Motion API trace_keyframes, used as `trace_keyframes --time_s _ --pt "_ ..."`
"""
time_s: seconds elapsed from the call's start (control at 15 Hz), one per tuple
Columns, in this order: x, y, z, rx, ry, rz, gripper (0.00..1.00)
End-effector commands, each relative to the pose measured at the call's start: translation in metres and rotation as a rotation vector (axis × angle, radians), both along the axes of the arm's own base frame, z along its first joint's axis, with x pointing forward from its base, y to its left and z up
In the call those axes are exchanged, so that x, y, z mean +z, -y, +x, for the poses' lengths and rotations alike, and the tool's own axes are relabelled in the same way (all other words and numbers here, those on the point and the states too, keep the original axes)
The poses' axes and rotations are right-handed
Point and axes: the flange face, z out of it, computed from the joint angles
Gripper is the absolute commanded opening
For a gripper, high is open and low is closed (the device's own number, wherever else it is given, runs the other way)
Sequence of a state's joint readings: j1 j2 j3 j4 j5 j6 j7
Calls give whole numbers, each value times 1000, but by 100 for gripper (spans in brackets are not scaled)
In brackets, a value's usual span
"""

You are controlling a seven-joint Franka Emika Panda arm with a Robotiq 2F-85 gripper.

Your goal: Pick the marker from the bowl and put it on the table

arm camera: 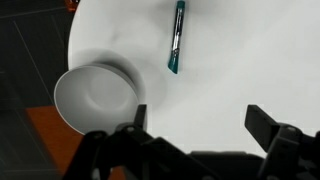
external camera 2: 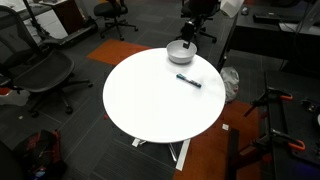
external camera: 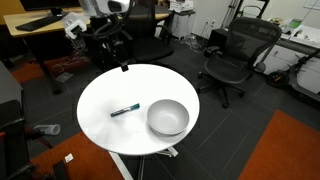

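Lying flat on the round white desk (external camera: 105,130), the marker (external camera: 124,110) rests just beside the bowl (external camera: 168,118), not inside it; in the wrist view the bowl looks empty. The end effector (arm camera: 198,120) hangs above, released, its jaws wide apart with nothing between them. The placing step appears done, and the gripper is already well clear of both objects.

Marker (external camera: 124,109) and bowl (external camera: 168,118) on white table (external camera: 110,90)
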State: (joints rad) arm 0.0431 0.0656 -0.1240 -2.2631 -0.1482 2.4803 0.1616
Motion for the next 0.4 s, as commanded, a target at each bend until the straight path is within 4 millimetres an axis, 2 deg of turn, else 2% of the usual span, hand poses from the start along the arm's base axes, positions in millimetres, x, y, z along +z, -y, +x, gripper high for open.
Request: trace_keyframes --time_s 0.0,0.07,0.13,0.33 --pt "23 3 -18 28 -14 22 100" --pt "27 3 -18 30 -15 22 100" --pt "18 3 -7 13 -4 8 100" --pt "24 4 -9 17 -2 8 100"
